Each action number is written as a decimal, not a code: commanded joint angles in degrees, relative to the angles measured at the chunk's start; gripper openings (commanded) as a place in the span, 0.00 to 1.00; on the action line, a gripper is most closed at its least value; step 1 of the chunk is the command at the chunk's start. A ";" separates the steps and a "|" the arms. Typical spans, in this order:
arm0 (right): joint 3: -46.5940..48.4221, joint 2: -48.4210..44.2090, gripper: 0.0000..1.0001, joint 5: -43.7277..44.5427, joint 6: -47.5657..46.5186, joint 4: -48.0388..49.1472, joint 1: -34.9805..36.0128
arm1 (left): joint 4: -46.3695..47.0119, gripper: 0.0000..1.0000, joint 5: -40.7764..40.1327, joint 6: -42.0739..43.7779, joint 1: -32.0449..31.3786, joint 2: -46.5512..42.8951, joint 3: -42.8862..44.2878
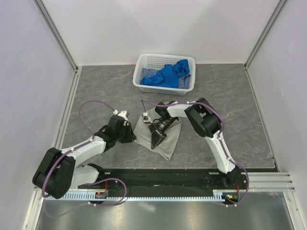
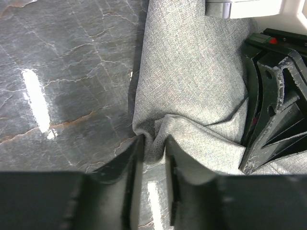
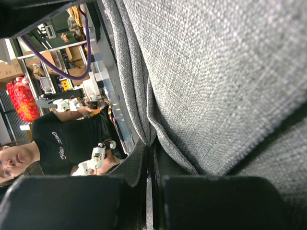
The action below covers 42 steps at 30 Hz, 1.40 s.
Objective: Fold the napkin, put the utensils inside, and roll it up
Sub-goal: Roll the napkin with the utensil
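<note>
The grey-beige napkin [image 1: 169, 140] lies crumpled on the dark table between my two arms. My left gripper [image 1: 133, 137] is at its left edge, and in the left wrist view its jaws [image 2: 153, 143] pinch a small raised fold of the cloth [image 2: 192, 72]. My right gripper [image 1: 154, 143] rests over the napkin's middle, shut on a hanging fold of the napkin [image 3: 216, 72], with the pinch at the right gripper's tips [image 3: 152, 146].
A white basket [image 1: 144, 60] holding bright blue cloths [image 1: 168, 75] stands at the back of the table. White walls enclose the left, right and far sides. The right gripper's black body [image 2: 273, 110] sits close beside my left fingers.
</note>
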 commanded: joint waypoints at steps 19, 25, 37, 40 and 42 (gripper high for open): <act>-26.19 -42.77 0.82 60.98 8.75 19.65 6.93 | -11.63 0.02 3.20 0.65 0.83 7.38 9.78; -33.25 -47.61 0.83 74.71 8.31 24.94 18.61 | -14.97 0.02 5.13 0.47 1.54 7.56 11.72; -33.17 -39.54 0.59 84.83 5.24 23.98 26.80 | -16.29 0.02 5.31 0.21 2.59 6.07 12.07; -32.38 -38.04 0.40 85.53 3.05 21.17 27.33 | -16.37 0.02 5.22 0.38 3.03 6.06 12.16; -31.76 -37.86 0.34 85.45 2.43 19.41 27.42 | -16.55 0.02 5.14 0.38 3.38 6.15 12.33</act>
